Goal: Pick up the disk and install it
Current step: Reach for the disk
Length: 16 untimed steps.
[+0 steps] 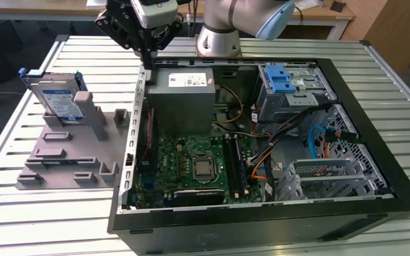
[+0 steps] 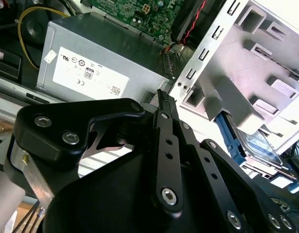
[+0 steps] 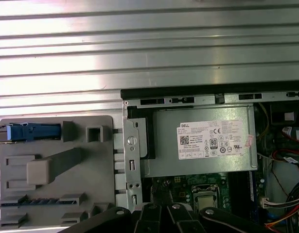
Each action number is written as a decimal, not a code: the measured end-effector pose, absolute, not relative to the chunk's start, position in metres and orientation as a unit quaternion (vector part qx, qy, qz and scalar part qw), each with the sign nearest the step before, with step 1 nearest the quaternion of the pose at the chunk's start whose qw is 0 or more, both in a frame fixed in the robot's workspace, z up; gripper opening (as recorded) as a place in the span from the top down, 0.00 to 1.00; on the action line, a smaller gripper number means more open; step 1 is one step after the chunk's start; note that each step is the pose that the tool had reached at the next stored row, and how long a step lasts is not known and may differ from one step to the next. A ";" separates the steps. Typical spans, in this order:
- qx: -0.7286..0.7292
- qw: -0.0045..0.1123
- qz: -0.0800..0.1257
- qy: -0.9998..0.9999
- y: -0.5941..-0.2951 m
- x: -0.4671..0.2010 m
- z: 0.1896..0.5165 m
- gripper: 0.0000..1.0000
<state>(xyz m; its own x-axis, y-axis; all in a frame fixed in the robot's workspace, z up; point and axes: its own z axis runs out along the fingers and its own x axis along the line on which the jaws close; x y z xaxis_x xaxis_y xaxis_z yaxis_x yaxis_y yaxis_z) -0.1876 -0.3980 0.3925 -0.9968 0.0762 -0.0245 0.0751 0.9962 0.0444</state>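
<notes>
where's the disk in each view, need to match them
Exterior view: the disk stands upright in the grey fixture, at the exterior view's left.
Second wrist view: the disk peeks out beyond the fixture's posts.
First wrist view: the disk, edge-on, at the fixture's corner.
Shared landmark: the grey box with white sticker.

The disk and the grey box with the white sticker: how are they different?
The disk stands upright on the grey holder, outside the computer case; the grey box sits inside it. The disk is smaller than the grey box. The disk wears a blue frame; the grey box has none. Both carry labels.
</notes>
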 end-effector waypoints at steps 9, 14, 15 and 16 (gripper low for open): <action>0.038 0.013 0.022 0.999 -0.398 -0.195 0.392 0.89; 0.038 0.013 0.022 0.999 -0.398 -0.199 0.392 0.89; 0.038 0.013 0.022 0.999 -0.398 -0.200 0.392 0.89; 0.038 0.013 0.022 0.999 -0.398 -0.201 0.392 0.89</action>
